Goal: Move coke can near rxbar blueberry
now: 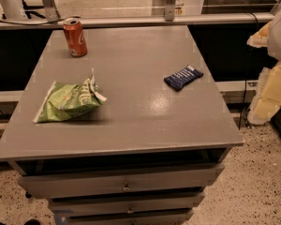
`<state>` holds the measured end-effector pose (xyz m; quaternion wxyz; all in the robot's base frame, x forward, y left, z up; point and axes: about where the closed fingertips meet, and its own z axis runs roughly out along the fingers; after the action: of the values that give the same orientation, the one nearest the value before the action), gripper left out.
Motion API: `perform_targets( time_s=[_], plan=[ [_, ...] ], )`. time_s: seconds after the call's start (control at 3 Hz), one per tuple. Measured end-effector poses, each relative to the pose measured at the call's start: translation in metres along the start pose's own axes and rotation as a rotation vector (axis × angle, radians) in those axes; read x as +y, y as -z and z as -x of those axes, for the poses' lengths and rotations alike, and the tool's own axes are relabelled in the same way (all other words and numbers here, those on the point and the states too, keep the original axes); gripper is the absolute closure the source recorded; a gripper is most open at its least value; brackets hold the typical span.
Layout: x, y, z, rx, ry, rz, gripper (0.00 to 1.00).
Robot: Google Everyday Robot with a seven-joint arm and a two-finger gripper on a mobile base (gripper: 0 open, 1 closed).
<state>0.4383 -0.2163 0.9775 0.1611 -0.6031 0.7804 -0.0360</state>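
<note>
— Where is the gripper?
— The gripper [275,83] is a pale shape past the right edge of the grey drawer table [131,125], touching nothing on it. It is open.
— What lies nearest it?
— The rxbar blueberry [183,77], flat and angled on the right side.
— And the coke can?
— The coke can [75,37] stands upright at the far left corner, well apart from the bar. A green chip bag [68,101] lies front left.

The coke can [75,37] is glossy metal, the chip bag [68,101] crinkled plastic, the table [136,55] satin-smooth.
</note>
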Motion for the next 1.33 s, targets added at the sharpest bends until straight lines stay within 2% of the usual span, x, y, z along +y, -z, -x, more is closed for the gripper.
perform_targets(
  time_s=[0.33,0.67,1.0,1.33],
  plan=[
    [-0.004,0.01,-0.003,-0.01,0.013,-0.017,0.0],
    [-0.037,0.008,-0.001,-0.109,0.024,-0.047,0.0],
    [-0.088,-0.013,0.025,-0.279,0.027,-0.067,0.0],
    [-0.133,-0.043,0.068,-0.452,0.014,-0.079,0.0]
  ],
)
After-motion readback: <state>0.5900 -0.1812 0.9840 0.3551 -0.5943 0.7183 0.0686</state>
